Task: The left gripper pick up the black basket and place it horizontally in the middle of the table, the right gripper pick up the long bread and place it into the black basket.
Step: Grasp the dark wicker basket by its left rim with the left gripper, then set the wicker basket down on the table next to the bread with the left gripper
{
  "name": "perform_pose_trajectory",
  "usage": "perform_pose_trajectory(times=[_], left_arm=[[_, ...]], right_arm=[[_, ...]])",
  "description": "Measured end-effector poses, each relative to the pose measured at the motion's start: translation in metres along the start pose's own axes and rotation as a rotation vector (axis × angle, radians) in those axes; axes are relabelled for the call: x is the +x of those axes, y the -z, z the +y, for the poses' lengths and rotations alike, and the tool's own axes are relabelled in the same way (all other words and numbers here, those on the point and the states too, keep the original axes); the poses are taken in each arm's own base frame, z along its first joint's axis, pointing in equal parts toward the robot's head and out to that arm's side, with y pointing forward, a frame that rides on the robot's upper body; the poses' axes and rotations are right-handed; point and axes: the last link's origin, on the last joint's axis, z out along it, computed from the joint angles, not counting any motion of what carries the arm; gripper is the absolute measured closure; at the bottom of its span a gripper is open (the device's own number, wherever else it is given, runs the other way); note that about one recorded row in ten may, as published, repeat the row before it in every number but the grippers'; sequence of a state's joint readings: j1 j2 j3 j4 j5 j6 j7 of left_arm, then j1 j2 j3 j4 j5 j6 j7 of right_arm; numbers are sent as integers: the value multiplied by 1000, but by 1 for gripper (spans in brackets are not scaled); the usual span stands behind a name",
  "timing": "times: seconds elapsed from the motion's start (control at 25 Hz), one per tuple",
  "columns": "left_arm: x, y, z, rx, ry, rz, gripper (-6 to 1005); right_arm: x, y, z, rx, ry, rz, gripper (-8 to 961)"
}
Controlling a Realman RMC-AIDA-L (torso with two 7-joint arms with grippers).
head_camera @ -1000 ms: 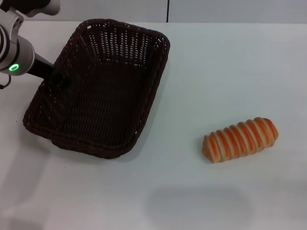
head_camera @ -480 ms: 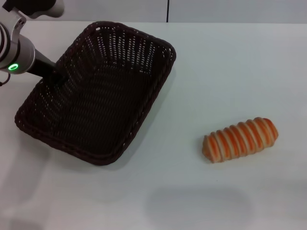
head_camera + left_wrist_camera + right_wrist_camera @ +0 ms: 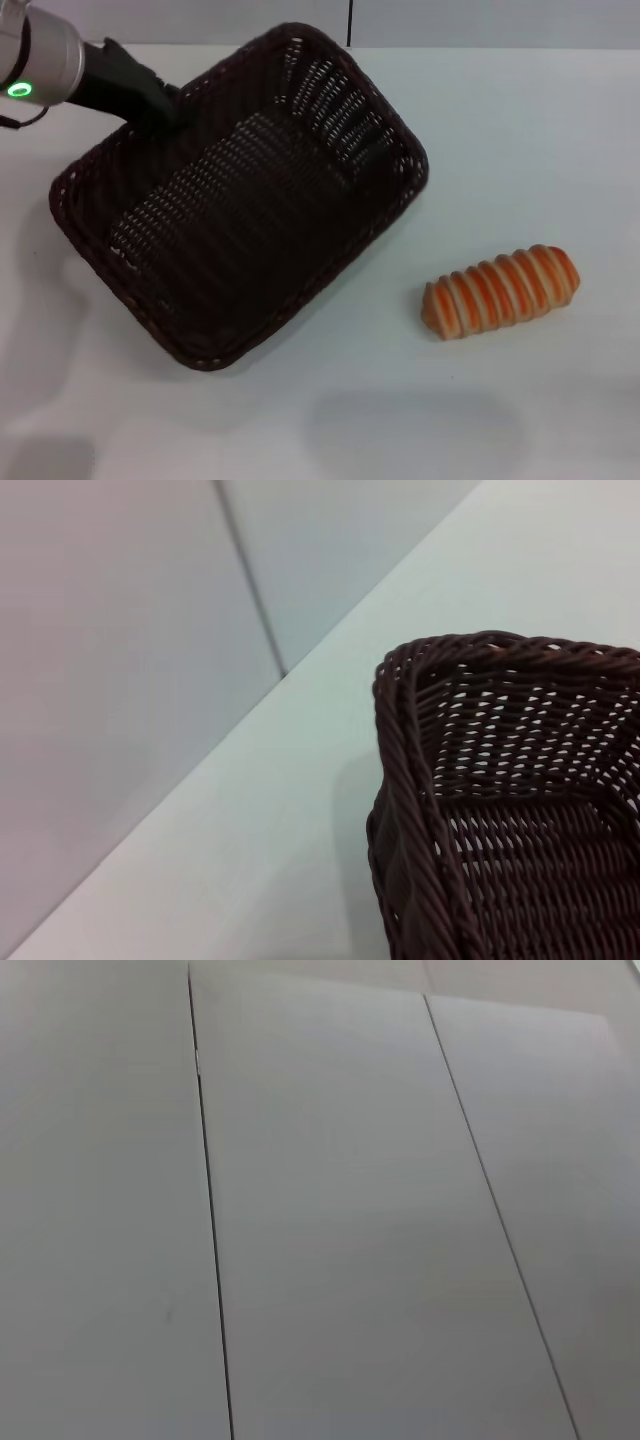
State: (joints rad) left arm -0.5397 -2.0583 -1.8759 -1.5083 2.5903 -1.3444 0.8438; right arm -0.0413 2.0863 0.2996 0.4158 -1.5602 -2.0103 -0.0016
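1. The black basket (image 3: pixel 240 200) is gripped at its far-left rim by the left gripper (image 3: pixel 160 108), fingers clamped on the weave.
2. The basket is held diagonally over the table (image 3: pixel 520 150).
3. The long bread (image 3: pixel 500 291) is seen lying apart, to the basket's right.

Nothing to read anywhere here, honestly: no labels, brands or numbers on anything, just plain surfaces from where I'm standing.
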Motion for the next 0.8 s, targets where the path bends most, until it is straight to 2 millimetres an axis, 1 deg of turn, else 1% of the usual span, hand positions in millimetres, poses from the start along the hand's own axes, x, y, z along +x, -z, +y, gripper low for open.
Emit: perform_pose_trajectory(times=[0.04,0.08,0.12,0.2,0.32,0.4,0.44,0.64,0.8], left_arm=[[0,0,0,0,0,0,766],[7,0,-1,-44,-42,10,775],[9,0,-1,-63,-52,17,785],[9,0,-1,-63,-52,17,792],[19,0,1,-143,-86,57,802],[20,1,1,-151,-87,63,805],[25,3,0,-192,-97,91,805],[30,3,-1,-222,-109,105,805],[36,0,2,-262,-141,104,804]], right_arm=[[0,0,0,-3,-2,0,137],[0,0,0,-3,-2,0,137],[0,1,1,-6,-4,0,137],[0,1,1,-6,-4,0,137],[-1,1,1,-6,-5,-2,137],[-1,1,1,-7,-5,-7,137],[-2,1,1,-7,-5,-8,137],[-2,2,2,-15,-8,-6,136],[-2,2,2,-19,-9,-6,136]])
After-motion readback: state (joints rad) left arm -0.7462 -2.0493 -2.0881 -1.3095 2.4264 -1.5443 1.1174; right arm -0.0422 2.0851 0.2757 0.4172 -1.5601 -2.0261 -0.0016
